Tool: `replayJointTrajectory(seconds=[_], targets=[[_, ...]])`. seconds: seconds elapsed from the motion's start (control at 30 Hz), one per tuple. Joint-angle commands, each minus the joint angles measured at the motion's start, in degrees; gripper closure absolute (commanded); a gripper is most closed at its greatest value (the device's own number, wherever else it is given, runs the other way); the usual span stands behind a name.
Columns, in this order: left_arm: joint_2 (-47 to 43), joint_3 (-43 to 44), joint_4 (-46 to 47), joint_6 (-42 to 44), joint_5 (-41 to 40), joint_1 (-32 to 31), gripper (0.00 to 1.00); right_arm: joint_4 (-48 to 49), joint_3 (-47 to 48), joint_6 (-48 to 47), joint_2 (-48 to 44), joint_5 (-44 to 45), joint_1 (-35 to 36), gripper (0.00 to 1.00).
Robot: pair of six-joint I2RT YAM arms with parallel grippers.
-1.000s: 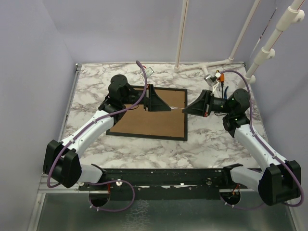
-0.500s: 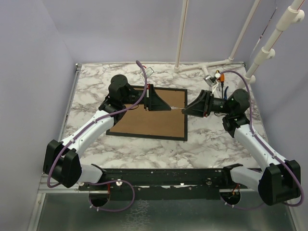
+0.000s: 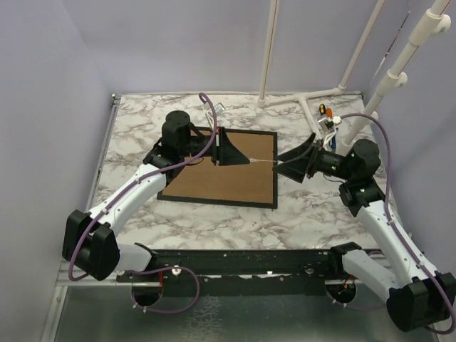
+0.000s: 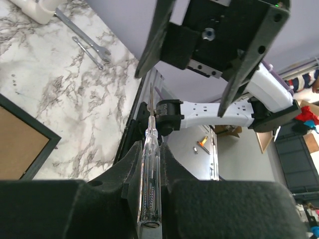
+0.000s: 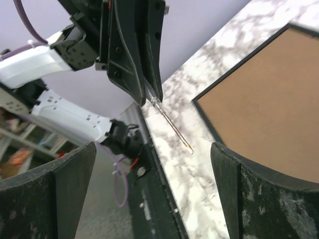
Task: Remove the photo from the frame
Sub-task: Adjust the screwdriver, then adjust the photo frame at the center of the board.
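The frame [image 3: 221, 179] lies face down on the marble table, brown back up inside its black border [image 5: 219, 82]. The photo is hidden under that board. My left gripper [image 3: 242, 159] hovers over the frame's far right part, shut on a clear-handled screwdriver [image 4: 150, 169] whose thin shaft [image 5: 174, 130] points right, past the frame's edge. My right gripper [image 3: 288, 162] sits just right of the frame, facing the shaft tip. Its jaws stand wide apart and empty [image 5: 152, 189].
A white pipe stand [image 3: 306, 96] rests at the back right, with small orange-handled tools [image 3: 324, 110] beside it. Two wrenches [image 4: 87, 42] lie on the marble near the pipe. Purple walls close in on the left and back.
The right gripper opened, let go of the screwdriver and barely moved. The left gripper closed on the handle and stays in place.
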Motion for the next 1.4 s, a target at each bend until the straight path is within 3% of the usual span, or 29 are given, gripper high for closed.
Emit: replayJointTrajectory(seconds=[0.0, 0.47, 1.37], targets=[[-4.2, 0.5, -4.4, 7.2, -4.0, 0.3, 1.0, -6.4, -0.3, -7.2, -6.3, 11.1, 0.0, 0.0], [-7.0, 0.0, -5.6, 10.9, -10.6, 0.4, 1.0, -10.4, -6.0, -8.4, -20.8, 27.1, 0.0, 0.0], [-11.1, -3.3, -7.1, 9.0, -23.3, 3.2, 1.0, -11.1, -12.6, -7.3, -26.6, 32.7, 0.0, 0.0]])
